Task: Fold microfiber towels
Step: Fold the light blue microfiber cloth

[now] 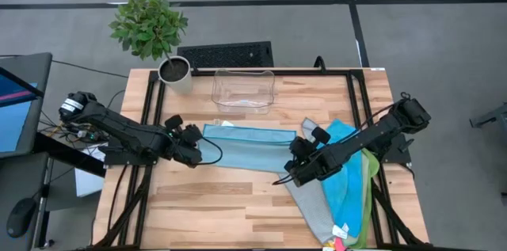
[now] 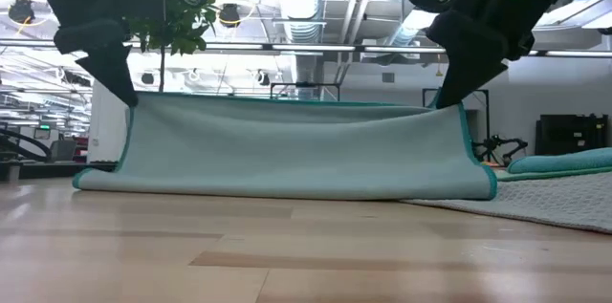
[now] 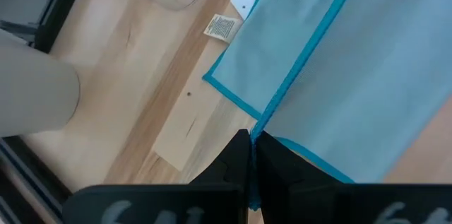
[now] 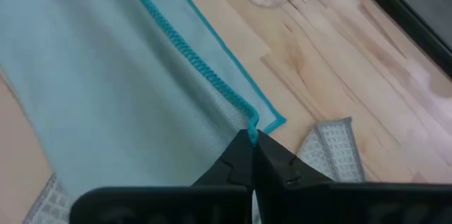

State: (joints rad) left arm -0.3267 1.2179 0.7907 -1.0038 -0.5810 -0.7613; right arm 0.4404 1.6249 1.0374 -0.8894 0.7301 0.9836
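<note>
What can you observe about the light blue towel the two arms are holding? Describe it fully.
The light blue towel is soft microfiber with a teal stitched border and a small white tag. The left end effector and right end effector each pinch a corner, lifting one edge; the rest sags onto the wooden table.

The light blue microfiber towel with the teal hem (image 1: 249, 146) hangs stretched between the left hand (image 1: 192, 153) and the right hand (image 1: 295, 165), both clamped on its upper edge, so it closes the way between them. On the near side of the left hand the light wooden tabletop (image 1: 222, 207) is bare and gives free room. Beyond the towel stands the clear plastic bin (image 1: 243, 90), and beyond the left hand the grey pot with the green plant (image 1: 175, 73). Just beside the right hand, on its outer side, lies the pile of grey, teal and green towels (image 1: 344, 192), which blocks that side.
</note>
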